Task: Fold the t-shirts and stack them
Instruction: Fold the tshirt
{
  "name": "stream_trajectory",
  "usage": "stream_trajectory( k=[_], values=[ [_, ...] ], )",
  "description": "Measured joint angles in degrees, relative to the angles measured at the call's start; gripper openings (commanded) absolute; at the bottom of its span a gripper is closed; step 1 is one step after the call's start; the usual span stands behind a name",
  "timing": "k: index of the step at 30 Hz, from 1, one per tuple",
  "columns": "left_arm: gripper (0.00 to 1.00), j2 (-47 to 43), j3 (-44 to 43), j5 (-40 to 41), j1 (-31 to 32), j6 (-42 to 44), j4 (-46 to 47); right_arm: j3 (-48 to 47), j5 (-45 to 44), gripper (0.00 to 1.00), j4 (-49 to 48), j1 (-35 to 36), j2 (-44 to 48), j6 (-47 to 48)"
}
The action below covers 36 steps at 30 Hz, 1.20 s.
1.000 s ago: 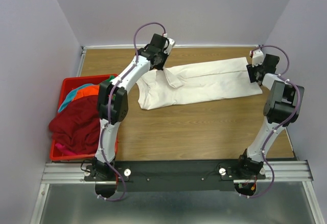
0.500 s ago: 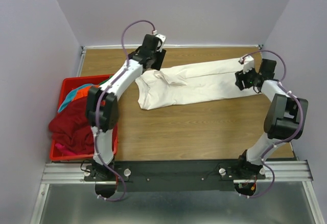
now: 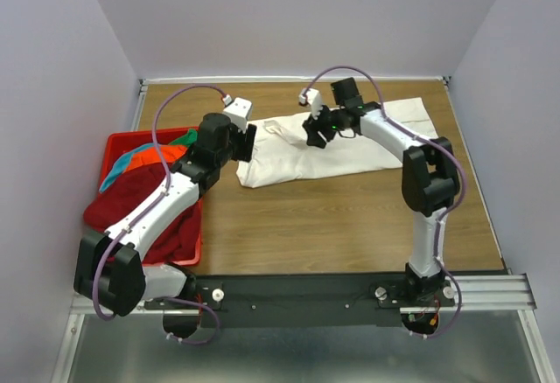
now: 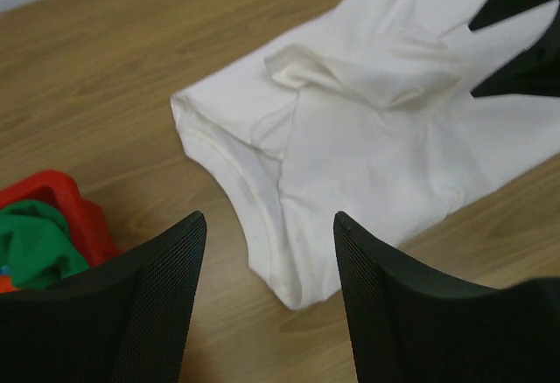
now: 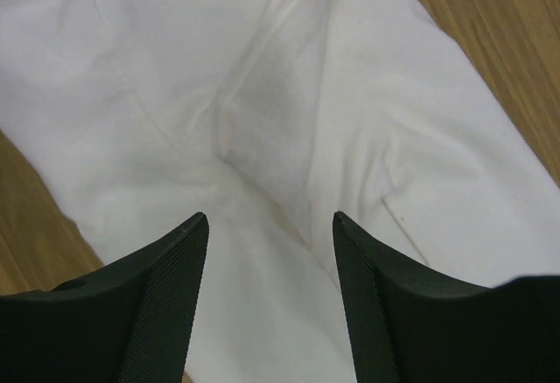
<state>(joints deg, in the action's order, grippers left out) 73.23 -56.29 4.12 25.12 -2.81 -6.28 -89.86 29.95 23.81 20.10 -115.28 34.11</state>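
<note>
Plain white shirt [image 3: 367,151] on brown wood-grain table [image 3: 350,217]. Red basket [image 3: 114,141] at the table's left edge holds a dark red shirt [image 3: 131,210], an orange shirt [image 3: 150,153], a teal shirt [image 3: 114,173] and a green shirt [image 4: 31,241].

white shirt [image 3: 350,142]: 1
basket [image 3: 131,136]: 1
basket shirts: at least 4 – red [image 3: 109,204], orange [image 3: 150,154], teal [image 3: 112,176], green [image 4: 31,243]
arms: 2 – left arm [image 3: 162,198], right arm [image 3: 385,132]

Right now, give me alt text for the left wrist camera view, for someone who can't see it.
A plain white cotton t-shirt, folded lengthwise, lies on the brown wooden table, one crumpled sleeve on top. The left gripper hangs above its near end, jaws open and empty; a red plastic basket holding a green cloth shows at lower left.
</note>
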Motion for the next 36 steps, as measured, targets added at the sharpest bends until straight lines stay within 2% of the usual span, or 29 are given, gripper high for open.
stream_trajectory(
  k=[3, 7, 19, 23, 27, 36],
  values=[
    [0.68, -1.62, 5.57, -0.26, 0.00, 0.28, 0.20, -7.67, -4.50, 0.58, 0.50, 4.04, -6.10, -2.99],
    [0.68, -3.34, 6.93, -0.22, 0.00, 1.05, 1.03, -11.34, -7.91, 0.53, 0.74, 5.53, -9.64, -5.18],
    [0.68, -4.39, 6.91, -0.26, 0.00, 1.81, 3.65, -10.95, -10.38, 0.49, 1.86, 7.43, -9.97, -5.97],
    [0.68, -4.39, 6.91, -0.26, 0.00, 1.97, 3.67, -10.95, -9.49, 0.23, 2.54, 7.72, -9.97, -5.79],
    [0.68, -4.39, 6.91, -0.28, 0.00, 1.99, 3.67, -11.19, -9.20, 0.03, 2.99, 7.80, -9.99, -5.53],
    [0.68, -4.09, 6.91, -0.31, 0.00, 2.03, 3.67, -11.89, -16.02, 0.00, 0.68, 7.91, -9.88, -9.22]
  ],
)
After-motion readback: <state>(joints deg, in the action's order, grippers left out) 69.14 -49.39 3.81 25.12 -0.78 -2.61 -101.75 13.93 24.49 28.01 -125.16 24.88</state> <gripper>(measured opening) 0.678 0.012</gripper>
